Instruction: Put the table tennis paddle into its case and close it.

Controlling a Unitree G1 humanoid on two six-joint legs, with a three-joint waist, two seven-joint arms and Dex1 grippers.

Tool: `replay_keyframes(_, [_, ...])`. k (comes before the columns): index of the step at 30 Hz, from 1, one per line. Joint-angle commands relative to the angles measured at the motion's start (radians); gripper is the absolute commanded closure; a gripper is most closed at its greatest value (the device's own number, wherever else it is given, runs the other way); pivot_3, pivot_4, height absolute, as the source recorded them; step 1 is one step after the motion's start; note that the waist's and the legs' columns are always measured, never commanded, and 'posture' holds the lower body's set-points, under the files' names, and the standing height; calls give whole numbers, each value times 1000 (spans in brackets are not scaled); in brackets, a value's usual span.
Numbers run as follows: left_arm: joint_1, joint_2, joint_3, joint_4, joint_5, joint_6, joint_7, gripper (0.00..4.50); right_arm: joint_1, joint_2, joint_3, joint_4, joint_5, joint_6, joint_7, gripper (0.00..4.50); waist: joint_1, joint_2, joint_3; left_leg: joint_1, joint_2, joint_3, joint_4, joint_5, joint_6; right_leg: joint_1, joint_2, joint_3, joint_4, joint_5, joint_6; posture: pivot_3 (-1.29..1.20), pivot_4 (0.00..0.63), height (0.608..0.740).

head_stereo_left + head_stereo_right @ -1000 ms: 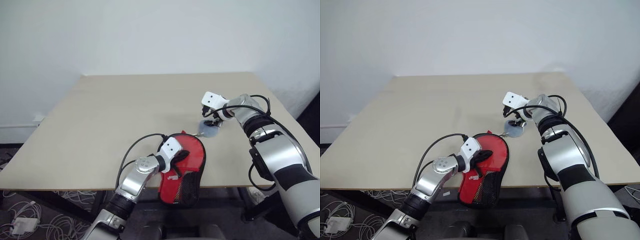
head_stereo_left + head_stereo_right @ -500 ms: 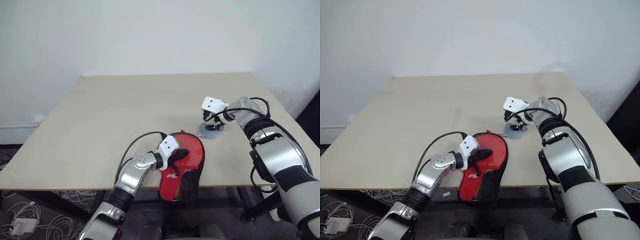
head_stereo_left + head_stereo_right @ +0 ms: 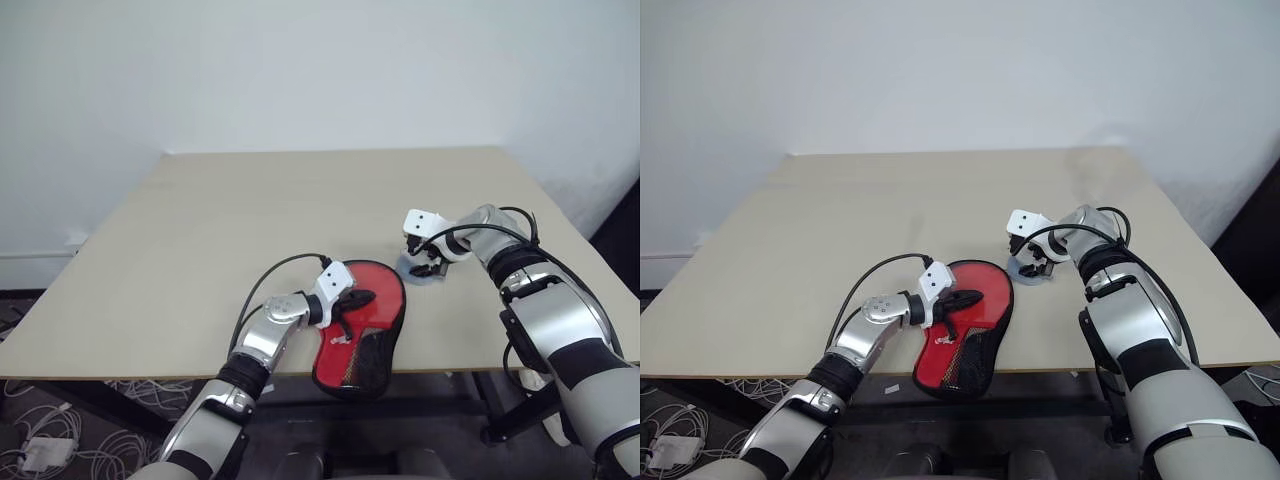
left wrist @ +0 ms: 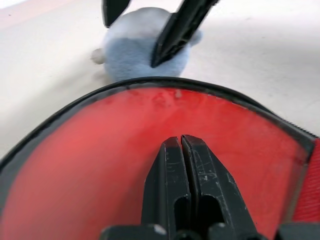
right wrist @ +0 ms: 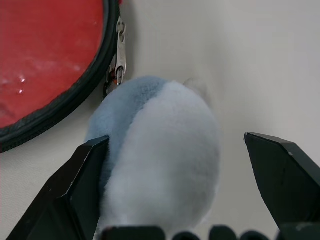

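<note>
The red case (image 3: 372,312) lies flat at the table's near edge, its black mesh pocket end hanging over the edge. The paddle is hidden. My left gripper (image 3: 362,298) is shut and its fingertips (image 4: 181,145) rest on the case's red top. A blue-grey fluffy pompom (image 5: 160,155) hangs from the zip pull (image 5: 119,57) at the case's round far end. My right gripper (image 3: 428,266) points down over the pompom (image 3: 421,270), open, with one finger on each side of it. In the left wrist view the right gripper's fingers (image 4: 180,30) stand on the pompom (image 4: 132,55).
The beige table (image 3: 250,220) stretches wide behind and to the left of the case. A white wall backs it. Cables and a power strip (image 3: 45,445) lie on the floor at the lower left.
My left gripper has pushed forward over the case, which has slid a little further onto the table. My right gripper has come down and back over the pompom.
</note>
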Motion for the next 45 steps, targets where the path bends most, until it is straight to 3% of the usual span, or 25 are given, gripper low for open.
replay_keyframes(1, [-4,50,53,74,46,4,39,4500,4,-15,13,-7,-19,7,5,50,-3,0,0,0,0,0,0,0,0,-1,0,0,0,0,0,0,0,734])
replay_keyframes(5, [3,45,65,83,58,-4,35,4500,6,-14,10,-11,-15,5,16,50,-2,0,0,-2,-1,-1,-1,1,1,-3,0,2,0,-1,-1,0,0,734])
replay_keyframes(16, [29,21,69,87,71,-11,18,4500,10,-15,11,-19,-13,3,44,3554,0,0,0,-2,-1,0,-1,1,1,-4,0,4,0,-1,-1,0,0,734])
replay_keyframes(19, [31,19,68,88,62,-12,-10,4500,12,-15,13,-24,-14,0,44,4057,0,0,0,-2,-1,0,-1,1,1,-4,0,4,0,-1,-1,0,0,734])
replay_keyframes(33, [-10,19,70,206,74,-34,-164,4500,20,-78,-6,-120,14,-23,141,4091,1,0,0,-3,-2,1,-1,1,1,-4,-1,3,0,-1,0,0,0,734])
replay_keyframes(39, [-44,17,75,276,85,-55,-193,4500,76,-127,-36,-263,57,35,209,4091,2,0,0,-3,-2,0,-1,1,1,-4,-1,3,-1,-1,0,0,0,734])
replay_keyframes(45, [-69,13,68,323,100,-71,-218,4500,201,-200,-52,-529,90,147,263,4091,7,0,0,-4,-3,0,0,0,1,-4,-2,2,-1,-2,1,0,0,734])
